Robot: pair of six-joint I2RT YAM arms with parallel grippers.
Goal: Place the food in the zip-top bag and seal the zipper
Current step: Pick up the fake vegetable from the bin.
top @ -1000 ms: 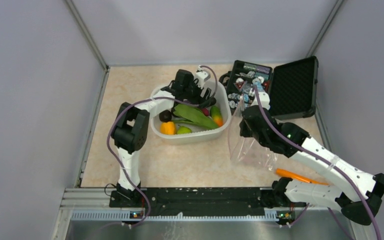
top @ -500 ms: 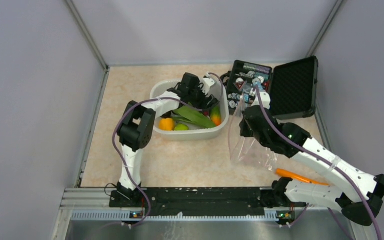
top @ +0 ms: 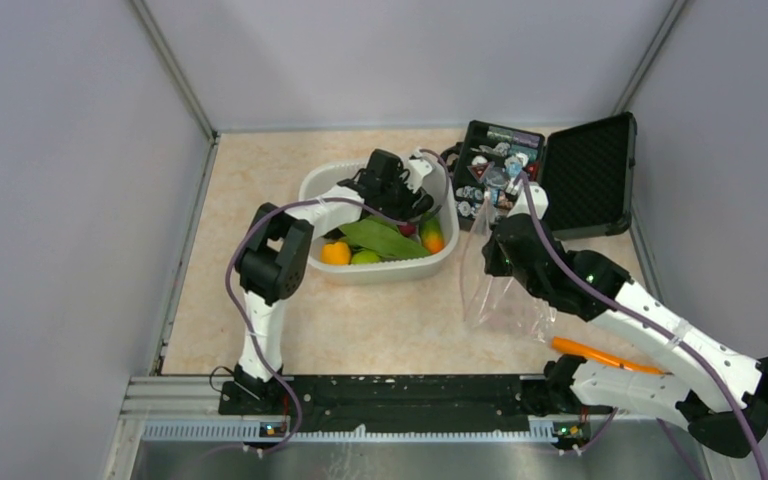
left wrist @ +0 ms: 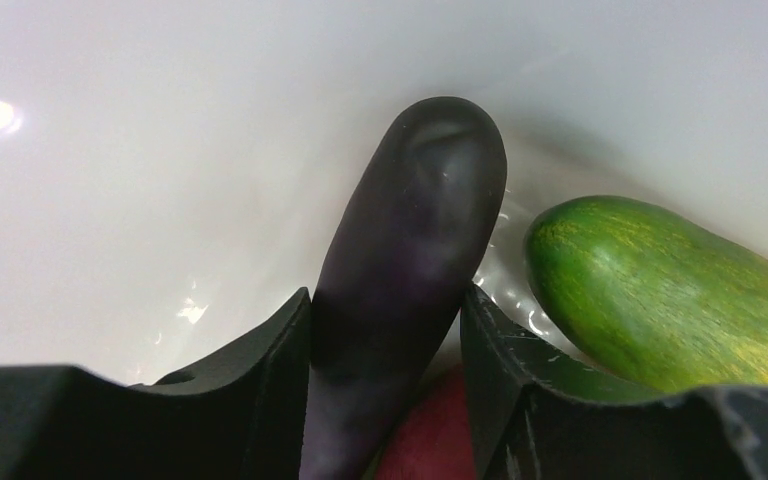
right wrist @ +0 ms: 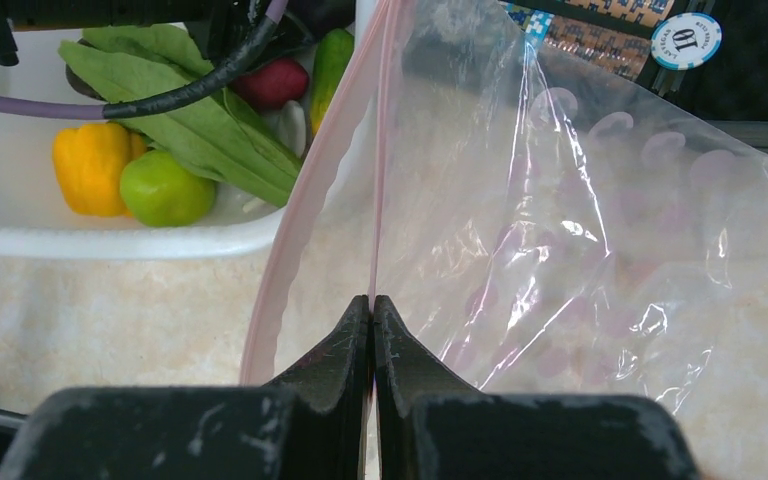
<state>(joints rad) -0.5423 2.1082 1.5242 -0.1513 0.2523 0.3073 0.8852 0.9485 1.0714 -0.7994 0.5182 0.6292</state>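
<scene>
**Table** (top: 380, 320): the beige surface in front of you; everything below stands on it.

**Black case** (top: 585, 175): open at the far right, its lid laid back.

**White tub** (top: 380, 270): just left of the case. It holds the food.

**Zip-top bag** (right wrist: 580, 230): clear and crinkly, outside the tub, in front of the case. It hangs from your right gripper (right wrist: 372, 305), whose fingers are pressed together on the mouth edge. The two mouth edges stand apart.

**Long green leafy piece** (right wrist: 190, 120): lies across the middle of the tub.

**Dark purple eggplant** (left wrist: 410, 250): by the tub's far wall, between the fingers of your left gripper (left wrist: 385, 300). The fingers stand partway apart, each touching one side of the eggplant.

**Long green fruit** (left wrist: 660, 290): just right of the eggplant.

**Yellow-orange pepper** (right wrist: 90, 165) and **green round fruit** (right wrist: 163, 188): side by side at the tub's near wall.

**Zipper** (right wrist: 305, 215): the pinkish strip rising from your right gripper's fingertips.
</scene>
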